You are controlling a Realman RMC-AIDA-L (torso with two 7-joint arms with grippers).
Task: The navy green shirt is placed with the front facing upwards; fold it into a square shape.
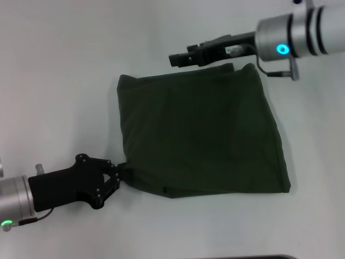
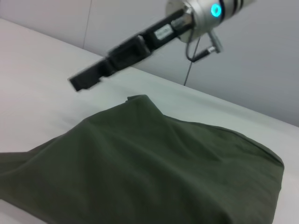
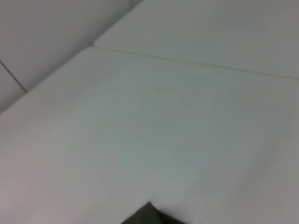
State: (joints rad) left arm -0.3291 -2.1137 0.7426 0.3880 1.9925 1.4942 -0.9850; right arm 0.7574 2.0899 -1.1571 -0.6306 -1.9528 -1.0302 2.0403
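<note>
1. The left gripper (image 1: 117, 174) comes in low from the left side of the white tabletop (image 1: 59, 70), toward its near edge. Its fingers are pinched together on the near-left corner of the navy green shirt (image 1: 199, 132). The cloth draws to a small point where it is held. That grip reads as a way to keep the corner controlled while the fold is squared or drawn flat.

2. The shirt lies in the middle of the tabletop, already folded into a rough four-sided block with only plain green cloth facing up. Its sides are not true: the near edge runs aslant, a lower layer peeks out along it, and the right side flares outward. In the left wrist view the cloth (image 2: 154, 168) rises in soft ridges rather than lying flat. I judge the fold to be nearly done but still needing to be tidied.

3. The right gripper (image 1: 173, 59) hangs just beyond the shirt's far edge, toward the far-right part of the tabletop. It points left, is clear of the cloth, and holds nothing. Whether its fingers stand apart or together I cannot tell. From the left wrist view it (image 2: 77, 83) floats above the surface, off the fabric. It is likely moving to grip the shirt's far edge.
</note>
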